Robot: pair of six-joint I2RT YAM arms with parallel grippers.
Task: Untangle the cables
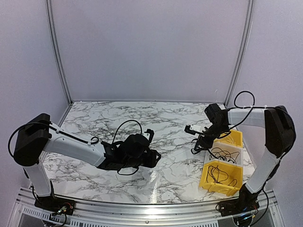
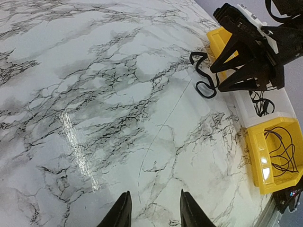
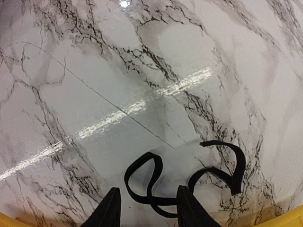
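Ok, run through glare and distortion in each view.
Top view: booth posts bow from lens distortion, with a soft sheen on the marble table near the front. Left wrist view: one bright glare streak on the marble. Right wrist view: a diagonal glare band crosses the bare marble; overall slightly soft.

Marble-patterned table top [image 1: 142, 118], white with grey-black veining, glossy, streaks of glare. Right edge: row of three open bins, touching: yellow bin [image 1: 218, 189] nearest, white bin [image 2: 284, 101] in the middle, second yellow bin [image 1: 235, 138] farthest. Plain white wall panels [image 1: 151, 47] behind. Metal rail [image 1: 142, 208] along the near edge.
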